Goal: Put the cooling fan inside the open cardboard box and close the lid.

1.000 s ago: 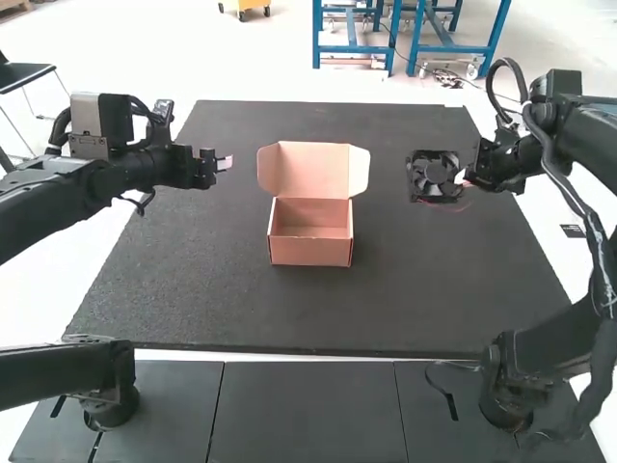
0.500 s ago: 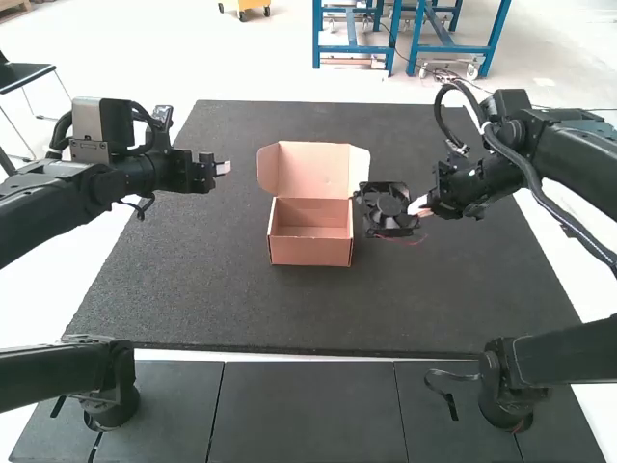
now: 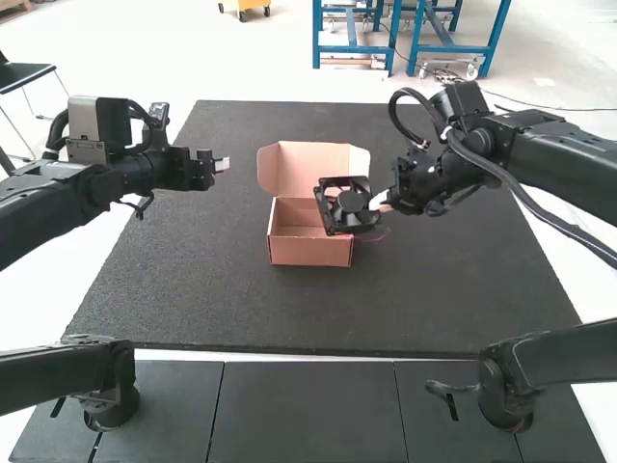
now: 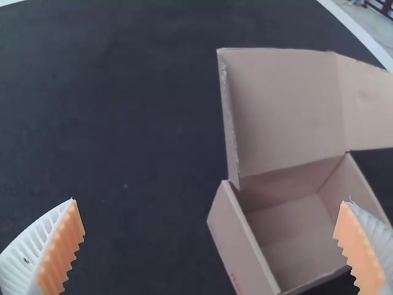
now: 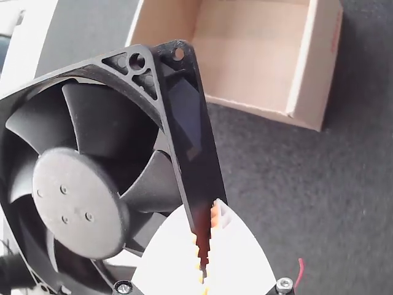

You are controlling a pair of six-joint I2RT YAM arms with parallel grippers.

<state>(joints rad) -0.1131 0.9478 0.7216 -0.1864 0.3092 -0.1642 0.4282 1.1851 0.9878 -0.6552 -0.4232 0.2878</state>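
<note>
**Cooling fan held at the box's right wall**

On your left, the left gripper hangs above the black mat, well to the left of the box. Its ribbed fingers are spread wide and hold nothing. At centre, the cardboard box stands on the mat with its lid upright at the far side. The cooling fan hangs tilted over the box's right wall. On your right, the right gripper is clamped on the fan's frame edge.

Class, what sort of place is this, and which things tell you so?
Probably a robotics lab or test bench: a left arm and a right arm stand at a black mat, a cardboard box sits on it, and the right arm holds a cooling fan.
</note>
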